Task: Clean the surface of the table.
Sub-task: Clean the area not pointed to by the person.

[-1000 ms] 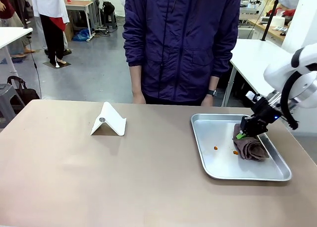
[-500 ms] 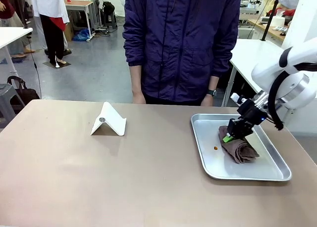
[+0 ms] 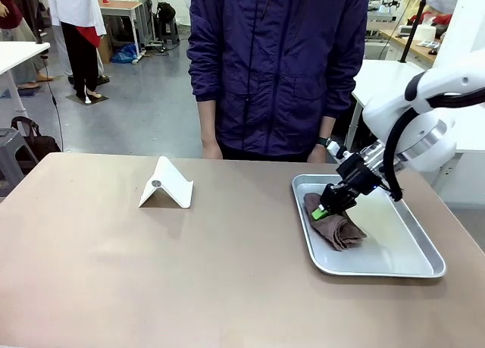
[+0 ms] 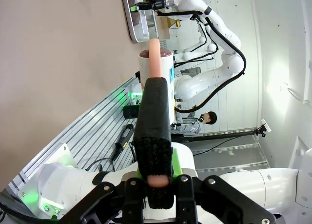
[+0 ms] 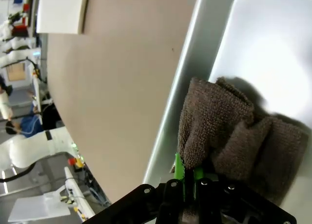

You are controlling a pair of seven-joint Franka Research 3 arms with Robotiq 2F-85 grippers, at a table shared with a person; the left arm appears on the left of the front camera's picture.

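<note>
Brownish-tan matte counter [image 3: 189,272]: wide, not yet wiped; shiny silver metal tray [image 3: 327,266] by its right edge; right claw [image 3: 323,209] clamped on crumpled brown cloth [image 3: 339,230] inside, wiping the tray with it; left claw [image 4: 155,87] closed on a mug's handle.

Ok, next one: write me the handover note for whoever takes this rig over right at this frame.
Right gripper: shut on the brown cloth, low at the left end of the silver tray.
Left gripper: shut on a mug's handle, far from the tray.
The table bears the tray and a white stand; no dirt that I can see.
Done: cloth gripped.
Left: finish wiping the tray, wipe the table top.
</note>
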